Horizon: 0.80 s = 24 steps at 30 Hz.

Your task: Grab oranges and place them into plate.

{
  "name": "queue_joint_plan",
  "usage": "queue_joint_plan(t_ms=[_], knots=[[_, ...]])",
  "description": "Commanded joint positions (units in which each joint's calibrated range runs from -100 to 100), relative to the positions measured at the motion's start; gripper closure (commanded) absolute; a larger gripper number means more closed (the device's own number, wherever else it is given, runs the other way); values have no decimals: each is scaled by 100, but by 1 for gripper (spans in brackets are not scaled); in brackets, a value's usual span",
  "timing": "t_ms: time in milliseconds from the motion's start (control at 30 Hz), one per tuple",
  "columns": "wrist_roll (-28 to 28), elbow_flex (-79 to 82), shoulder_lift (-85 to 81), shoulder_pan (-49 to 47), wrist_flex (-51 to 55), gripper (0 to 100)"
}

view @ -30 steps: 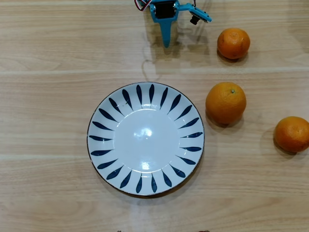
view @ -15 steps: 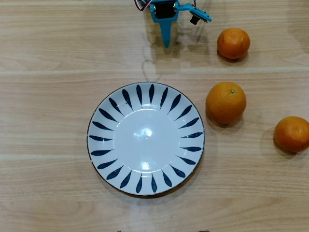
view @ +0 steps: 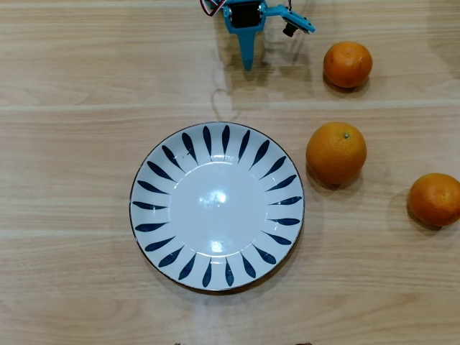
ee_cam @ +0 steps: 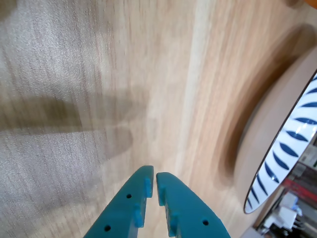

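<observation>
In the overhead view the white plate with dark blue leaf strokes lies empty in the middle of the wooden table. Three oranges sit to its right: a small one at the top, the largest close to the plate's right rim, and another small one at the right edge. My teal gripper points down at the top centre, above the plate and left of the top orange. In the wrist view its fingers are shut with nothing between them, over bare wood, and the plate's rim shows at the right.
The wooden table stretches bare to the left of the plate and along the bottom. A small black part on a teal bracket juts from the arm toward the top orange.
</observation>
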Motion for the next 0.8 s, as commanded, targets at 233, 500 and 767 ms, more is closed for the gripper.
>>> queue_joint_plan(t_ms=[233,500,767], knots=[[5,38,-42,63,-34,98],[-32,-125,-34,-18,-34,98],[-32,-2361,1226,-437,-34,98]])
